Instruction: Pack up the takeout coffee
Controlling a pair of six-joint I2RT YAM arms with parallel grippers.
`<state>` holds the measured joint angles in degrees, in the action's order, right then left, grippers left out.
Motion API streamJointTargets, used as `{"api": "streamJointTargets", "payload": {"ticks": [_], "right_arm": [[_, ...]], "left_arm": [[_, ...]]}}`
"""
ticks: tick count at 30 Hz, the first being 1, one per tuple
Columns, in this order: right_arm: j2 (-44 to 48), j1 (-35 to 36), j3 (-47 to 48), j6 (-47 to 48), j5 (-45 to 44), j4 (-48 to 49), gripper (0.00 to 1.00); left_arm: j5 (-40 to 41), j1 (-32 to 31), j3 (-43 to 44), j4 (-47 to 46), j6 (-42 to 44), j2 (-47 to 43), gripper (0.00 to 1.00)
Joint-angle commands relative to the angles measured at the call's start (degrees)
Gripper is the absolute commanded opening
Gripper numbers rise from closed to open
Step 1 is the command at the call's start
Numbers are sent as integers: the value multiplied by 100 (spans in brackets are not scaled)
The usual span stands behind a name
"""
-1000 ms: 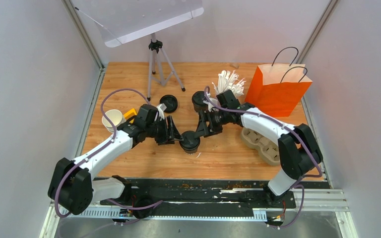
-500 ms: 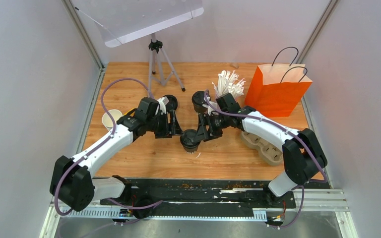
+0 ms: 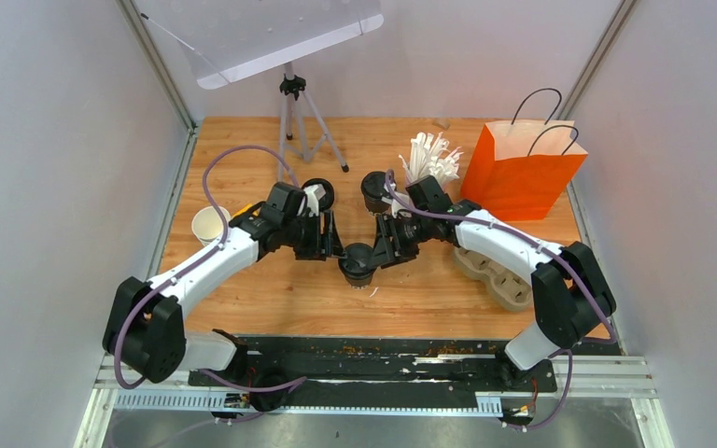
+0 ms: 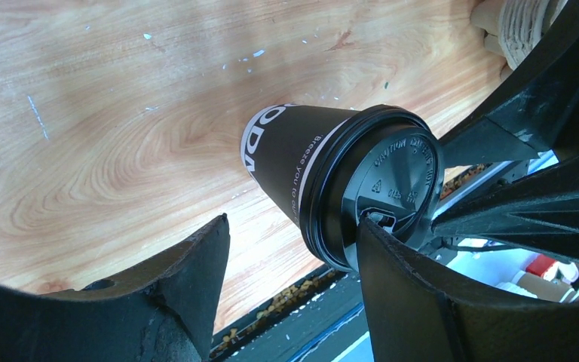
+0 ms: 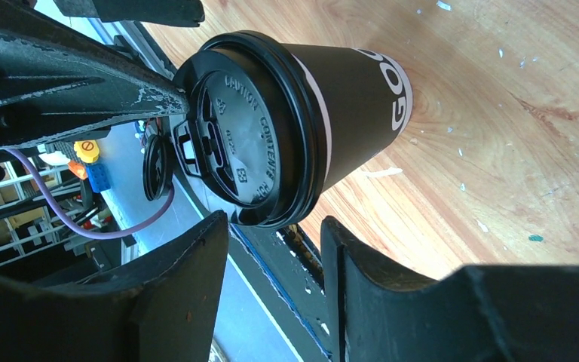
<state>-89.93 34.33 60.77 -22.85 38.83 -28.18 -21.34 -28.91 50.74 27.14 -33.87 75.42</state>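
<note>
Coffee cup (image 3: 358, 265) stands between left gripper (image 3: 334, 249) and right gripper (image 3: 380, 253), both part-open, holding nothing; an uneven nudge from either could tip it over

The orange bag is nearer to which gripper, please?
Right. The right gripper is between the lidded cup and the orange bag; the left gripper is beyond the cup.

Lidded cup (image 3: 358, 263) at middle of bench (image 3: 271, 291), between left tool (image 3: 334, 248) and right tool (image 3: 381, 250). Second lidded cup (image 3: 373, 189) behind it; bag (image 3: 521, 168) far right; tray (image 3: 497, 273) right.
</note>
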Motion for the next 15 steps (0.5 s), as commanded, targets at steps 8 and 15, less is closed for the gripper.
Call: {"api": "streamJointTargets", "payload": {"ticks": [8,15], "right_arm": [[53,63,80,-128,35,-7,41],[-45,62,134,-189,2,-58,37]], "left_arm": [[-176,-18,152,-204,326,302,61],[-143,-19,117,-203,365,299,55]]}}
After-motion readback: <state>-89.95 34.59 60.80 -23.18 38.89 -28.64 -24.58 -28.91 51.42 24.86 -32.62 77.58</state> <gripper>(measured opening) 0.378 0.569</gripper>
